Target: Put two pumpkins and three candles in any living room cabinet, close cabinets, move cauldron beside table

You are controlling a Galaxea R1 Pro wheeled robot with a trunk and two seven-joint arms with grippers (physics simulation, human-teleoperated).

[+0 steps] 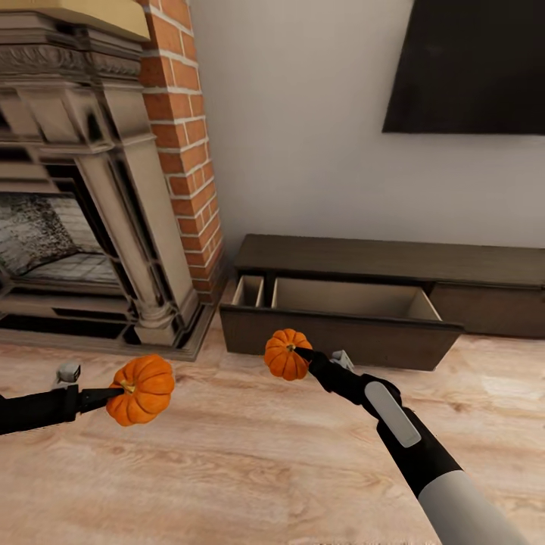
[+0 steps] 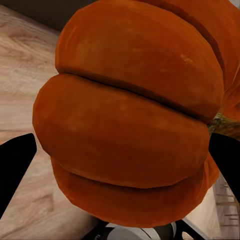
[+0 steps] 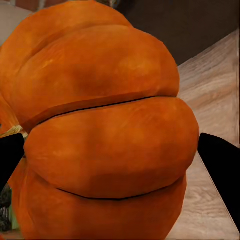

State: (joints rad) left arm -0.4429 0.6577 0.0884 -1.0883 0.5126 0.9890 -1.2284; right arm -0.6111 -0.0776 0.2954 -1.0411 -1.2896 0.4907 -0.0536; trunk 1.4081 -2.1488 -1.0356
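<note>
Two pumpkins carried toward the open cabinet drawer (image 1: 341,303).
Left hand (image 1: 113,393) pinches one pumpkin (image 1: 142,390); right hand (image 1: 299,353) pinches the other pumpkin (image 1: 284,354), drawer just beyond it.

1. One bright-orange ribbed pumpkin (image 1: 141,389) hangs clamped between the left claw's (image 1: 121,391) black fingers (image 2: 15,165), clear of the wood floor, its stem toward the claw.
2. A second pumpkin (image 1: 285,353) sits gripped at the right claw's (image 1: 299,353) tip, also lifted.
3. Just beyond the right claw, the low dark-brown cabinet (image 1: 393,261) stands with one drawer pulled open, showing pale beige compartments.
</note>
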